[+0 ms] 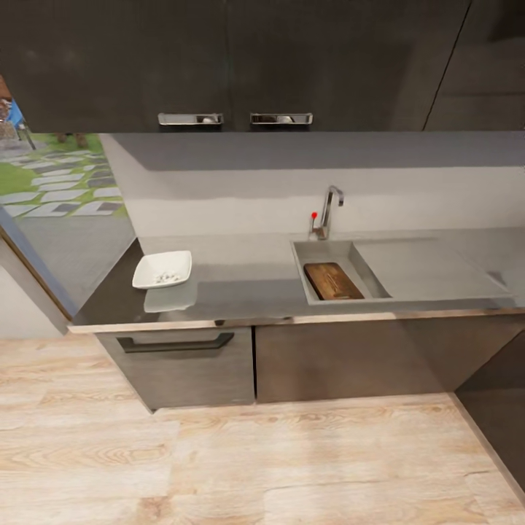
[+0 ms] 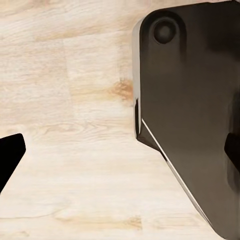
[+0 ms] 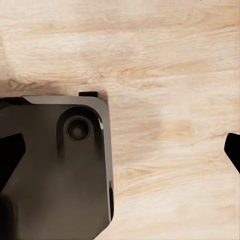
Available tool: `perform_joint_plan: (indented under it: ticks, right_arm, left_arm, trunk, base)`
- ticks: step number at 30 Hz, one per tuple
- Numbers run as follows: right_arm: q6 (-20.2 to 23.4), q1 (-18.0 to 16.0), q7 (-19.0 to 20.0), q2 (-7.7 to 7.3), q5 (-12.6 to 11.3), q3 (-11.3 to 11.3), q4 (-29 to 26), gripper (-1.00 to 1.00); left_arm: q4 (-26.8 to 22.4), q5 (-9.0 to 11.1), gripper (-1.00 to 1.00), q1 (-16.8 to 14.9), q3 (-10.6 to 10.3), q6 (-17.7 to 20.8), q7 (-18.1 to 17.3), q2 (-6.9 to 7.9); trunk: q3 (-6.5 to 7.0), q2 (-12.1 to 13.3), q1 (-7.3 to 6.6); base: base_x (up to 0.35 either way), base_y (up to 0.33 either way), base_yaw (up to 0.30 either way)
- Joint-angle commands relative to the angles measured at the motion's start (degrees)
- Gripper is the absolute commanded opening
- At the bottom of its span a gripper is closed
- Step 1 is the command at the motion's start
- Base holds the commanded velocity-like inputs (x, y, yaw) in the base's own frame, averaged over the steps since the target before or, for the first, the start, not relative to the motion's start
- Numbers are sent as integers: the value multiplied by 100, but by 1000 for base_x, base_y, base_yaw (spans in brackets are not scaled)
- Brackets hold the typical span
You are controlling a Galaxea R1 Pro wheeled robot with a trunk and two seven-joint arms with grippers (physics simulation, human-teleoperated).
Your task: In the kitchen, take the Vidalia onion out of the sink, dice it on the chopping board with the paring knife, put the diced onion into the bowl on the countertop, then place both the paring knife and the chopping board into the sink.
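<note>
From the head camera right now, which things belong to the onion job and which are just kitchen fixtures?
Job things:
- chopping board, lying in the sink
- bowl on the countertop, small white bits inside

Bystanders:
- tap with red knob
- upper cabinets
- drawer handle
- wooden floor

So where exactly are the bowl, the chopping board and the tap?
bowl [image 1: 149, 278]: head view, on its near white rim.
chopping board [image 1: 332, 281]: head view, middle of the brown wood.
tap [image 1: 329, 206]: head view, on the chrome spout.

chopping board [image 1: 333, 281] in sink [image 1: 310, 255] | bowl [image 1: 162, 269] on countertop [image 1: 240, 281], holding white bits
</note>
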Motion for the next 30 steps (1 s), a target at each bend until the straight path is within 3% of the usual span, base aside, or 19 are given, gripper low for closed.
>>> perform_joint_plan:
  ticks: [1, 17, 30]
  right_arm:
    - [-19, -4, -32, 1, 60, -26, 9, 100]
    - [-26, -4, -36, 39, 60, -24, 9, 100]
    - [-24, -4, -36, 19, 60, -29, 1, 100]
  left_arm:
    - [5, 14, 100, -2, -49, -21, 27, -1]
    - [4, 14, 100, -2, -51, -21, 27, -1]
    - [4, 14, 100, -2, -47, -21, 27, -1]
  trunk:
    - [1, -9, 3]
    - [147, -9, 3]
    - [265, -9, 3]
  base:
    - [0, 0, 0]
    - [0, 0, 2]
    - [0, 0, 77]
